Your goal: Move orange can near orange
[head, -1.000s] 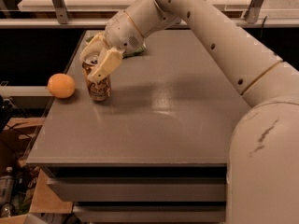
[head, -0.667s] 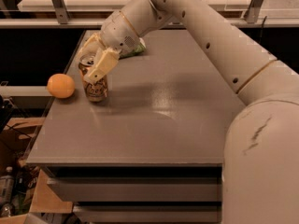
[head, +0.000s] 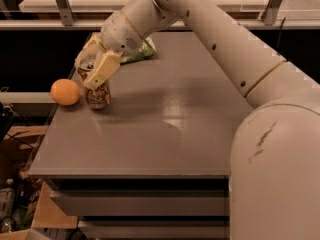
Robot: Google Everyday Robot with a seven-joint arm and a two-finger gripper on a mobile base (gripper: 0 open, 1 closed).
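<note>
One relation mattered at this moment: how the orange can (head: 98, 95) lay from the orange (head: 65, 92). The can stood upright near the left edge of the grey table (head: 165, 134), its long axis vertical and its silver top tucked between the fingers. The orange lay just beside it on the left, at about the same depth and right at the table's left edge. Whether the two touched could not be told; at most a sliver of tabletop parted them.

The gripper (head: 94, 70) sat over the can's upper half, reaching in from the far right on the single arm. One pale finger (head: 102, 71) crossed the can's near-right side and the other stood at its far-left, and they were opening around the can. The can's base seemed to be on the tabletop or barely off it.

By my judgement the task was close to finished, so the next move called for letting go fully and lifting away without nudging the can left into the fruit, which could roll off the edge. A green snack bag (head: 141, 51) lay farther back, behind the wrist, well apart from the can
</note>
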